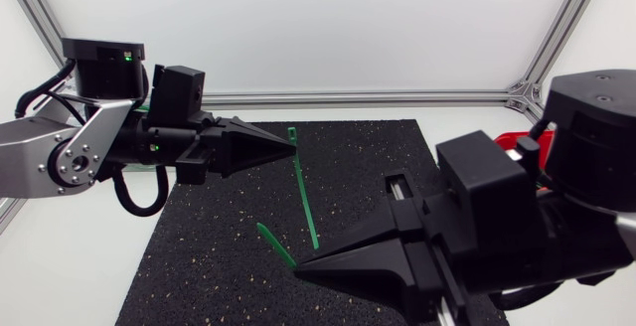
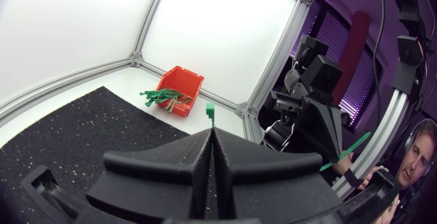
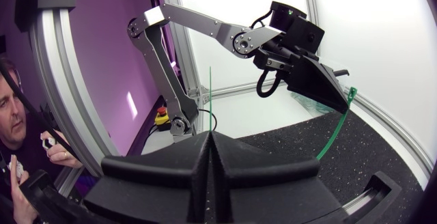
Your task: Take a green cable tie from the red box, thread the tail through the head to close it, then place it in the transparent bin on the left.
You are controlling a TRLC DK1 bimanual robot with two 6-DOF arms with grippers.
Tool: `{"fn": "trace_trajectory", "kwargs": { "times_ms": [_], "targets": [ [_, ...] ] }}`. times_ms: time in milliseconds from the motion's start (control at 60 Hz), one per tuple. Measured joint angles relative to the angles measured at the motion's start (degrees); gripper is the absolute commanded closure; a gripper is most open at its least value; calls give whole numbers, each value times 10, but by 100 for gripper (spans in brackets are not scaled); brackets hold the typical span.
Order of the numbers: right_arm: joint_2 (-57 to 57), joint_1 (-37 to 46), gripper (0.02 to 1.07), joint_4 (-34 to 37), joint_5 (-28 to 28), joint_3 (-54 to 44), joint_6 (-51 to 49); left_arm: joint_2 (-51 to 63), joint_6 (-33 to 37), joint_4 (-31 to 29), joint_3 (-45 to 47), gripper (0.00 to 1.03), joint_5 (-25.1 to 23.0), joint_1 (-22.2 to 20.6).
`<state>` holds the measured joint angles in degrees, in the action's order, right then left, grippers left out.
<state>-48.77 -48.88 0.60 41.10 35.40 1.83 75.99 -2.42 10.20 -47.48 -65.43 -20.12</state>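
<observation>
One green cable tie (image 1: 304,197) is stretched in the air between my two grippers above the black mat (image 1: 209,256). My left gripper (image 1: 291,150) is shut on its head end, and the square head (image 2: 209,108) pokes out just past the fingertips. My right gripper (image 1: 300,270) is shut on the strap near the tail. The thin tail (image 3: 210,94) sticks out beyond those fingers. In the right wrist view the strap (image 3: 334,132) curves from the left gripper (image 3: 343,103) down behind my own fingers. The red box (image 2: 181,87) holds several more green ties (image 2: 161,98). I cannot make out the transparent bin.
In the head view the red box (image 1: 515,142) is at the back right, mostly hidden behind my right arm. An aluminium frame (image 1: 368,96) runs along the table's far edge. My left arm comes in over the mat's left side.
</observation>
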Motion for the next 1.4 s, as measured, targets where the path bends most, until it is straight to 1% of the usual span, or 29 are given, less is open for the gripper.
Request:
{"fn": "trace_trajectory", "kwargs": {
  "times_ms": [150, 317, 433, 517, 650, 733, 883, 1100, 1150, 1283, 1400],
  "targets": [
    [10, 0, 101, 12, 3, 10, 68, -38, -56, 8, 17, 100, 4, -15],
    [-9, 0, 101, 31, 31, 55, 133, -98, -131, 38, 20, 100, 16, -22],
    [-27, 3, 101, 44, 49, 96, 168, -143, -169, 51, 31, 100, 42, -47],
    [-34, 3, 101, 52, 60, 120, 192, -167, -181, 53, 43, 100, 56, -60],
    [-34, 3, 101, 59, 76, 147, 231, -195, -201, 53, 64, 100, 60, -63],
    [-33, 3, 101, 82, 80, 163, 257, -211, -211, 53, 71, 100, 73, -70],
    [-24, 3, 101, 109, 86, 180, 303, -248, -225, 53, 82, 100, 117, -105],
    [-4, 20, 101, 134, 97, 183, 405, -270, -246, 53, 94, 100, 142, -139],
    [2, 26, 101, 135, 97, 182, 429, -275, -247, 53, 97, 100, 154, -151],
    [17, 29, 101, 141, 99, 182, 461, -290, -248, 53, 103, 100, 195, -193],
    [20, 29, 101, 143, 101, 182, 483, -297, -249, 53, 103, 100, 221, -210]
  ]
}}
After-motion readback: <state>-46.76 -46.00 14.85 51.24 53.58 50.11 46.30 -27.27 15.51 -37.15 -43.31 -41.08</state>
